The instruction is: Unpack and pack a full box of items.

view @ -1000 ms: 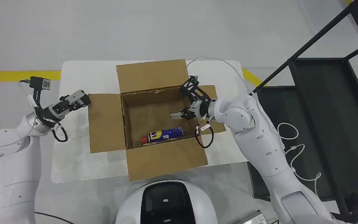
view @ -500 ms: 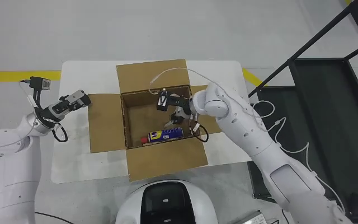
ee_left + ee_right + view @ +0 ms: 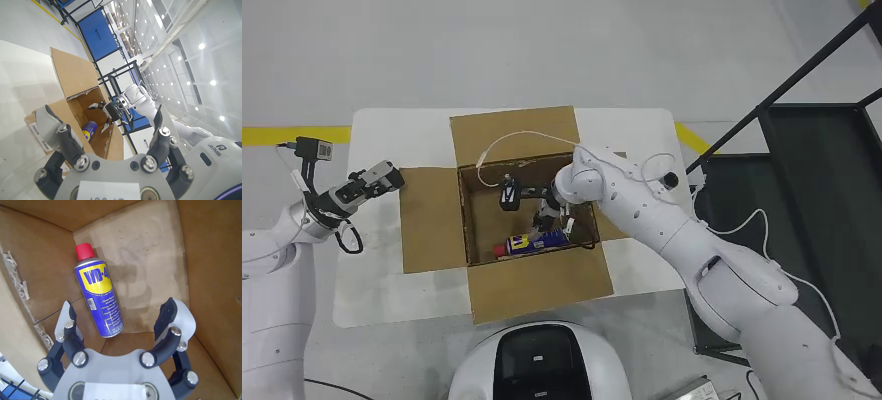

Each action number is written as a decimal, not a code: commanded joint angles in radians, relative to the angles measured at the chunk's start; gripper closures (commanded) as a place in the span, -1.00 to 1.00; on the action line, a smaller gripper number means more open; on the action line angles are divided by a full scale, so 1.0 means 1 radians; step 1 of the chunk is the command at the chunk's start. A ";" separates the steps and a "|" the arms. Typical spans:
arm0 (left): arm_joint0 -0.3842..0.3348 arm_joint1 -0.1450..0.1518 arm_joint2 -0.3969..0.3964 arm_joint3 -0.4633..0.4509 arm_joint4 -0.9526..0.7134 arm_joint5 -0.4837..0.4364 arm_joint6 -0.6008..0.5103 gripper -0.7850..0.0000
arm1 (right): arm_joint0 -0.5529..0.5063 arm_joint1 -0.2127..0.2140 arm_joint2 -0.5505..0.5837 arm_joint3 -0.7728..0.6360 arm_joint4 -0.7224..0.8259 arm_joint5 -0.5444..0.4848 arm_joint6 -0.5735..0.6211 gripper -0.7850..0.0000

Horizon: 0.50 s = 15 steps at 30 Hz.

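Note:
An open cardboard box (image 3: 487, 205) stands on the white table (image 3: 392, 290). A blue and yellow spray can (image 3: 532, 241) with a red cap lies on its side on the box floor, near the front wall. My right gripper (image 3: 552, 222) hangs inside the box just above the can, open and holding nothing. The right wrist view has the can (image 3: 99, 291) lying between and ahead of the spread fingers of that gripper (image 3: 118, 302). My left gripper (image 3: 392, 178) is open and empty, off the box's left flap. From the left wrist view, the left gripper (image 3: 103, 109) faces the box (image 3: 73, 75).
All of the box's flaps are folded outward, and a barcode label (image 3: 40, 139) sits on the box's outer side wall, below the flap nearest the left gripper. A white cable (image 3: 532, 135) loops over the back flap. A dark metal rack (image 3: 802, 180) stands to the right of the table.
My right arm has swung from the box's right rim leftward and down into the box, ending above the can. The left arm and the can have not moved.

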 commanded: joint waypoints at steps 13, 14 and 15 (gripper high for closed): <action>0.000 0.000 0.000 0.000 0.000 0.000 0.000 -1.00 | 0.042 -0.119 -0.148 0.179 -0.042 0.032 -0.034 -1.00; 0.000 0.000 0.000 0.000 0.000 0.000 0.000 -1.00 | 0.045 -0.128 -0.155 0.193 -0.046 0.034 -0.037 -1.00; 0.000 0.000 0.000 0.000 0.000 0.000 0.000 -1.00 | 0.048 -0.136 -0.162 0.205 -0.049 0.035 -0.040 -1.00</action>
